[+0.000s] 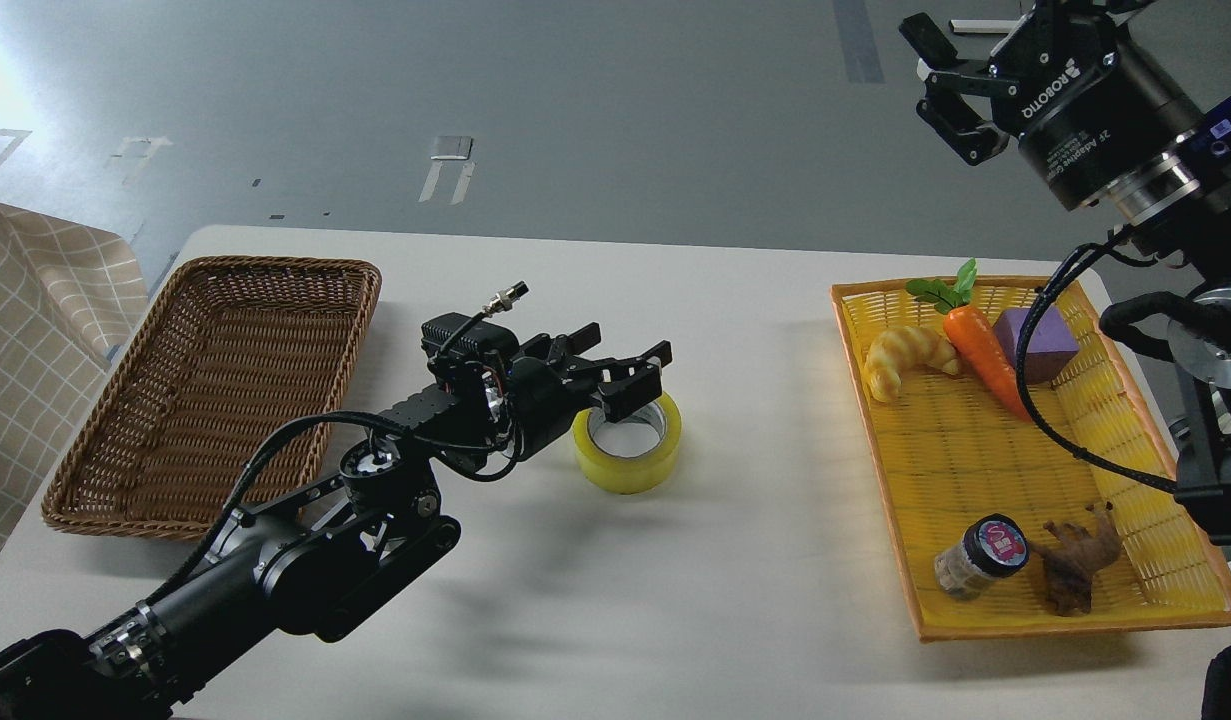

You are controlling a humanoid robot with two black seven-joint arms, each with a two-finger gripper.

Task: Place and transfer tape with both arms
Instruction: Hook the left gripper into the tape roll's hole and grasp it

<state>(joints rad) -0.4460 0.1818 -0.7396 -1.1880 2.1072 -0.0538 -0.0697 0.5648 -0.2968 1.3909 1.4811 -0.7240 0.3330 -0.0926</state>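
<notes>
A: Tape [628, 441] flat on the white table [735, 330], near centre, core facing up. Well apart from the wicker basket [215, 385] at nine o'clock and the yellow tray [1015, 600] at three.

B: Left gripper [620, 372] right over the roll's ten-to-twelve rim, jaws spread fairly wide. Nothing pinched yet, by the look of it; contact with the rim impossible to judge.

A: Best to straddle the wall: one finger down into the core, one outside at twelve o'clock. Then close squarely, not on the slick outer curve alone.

B: And lift straight, no dragging. Right gripper [950, 90] up at one o'clock, high off the table, jaws parted, empty.

A: Worth leaving the three o'clock side of the roll clear for that hand.
</notes>
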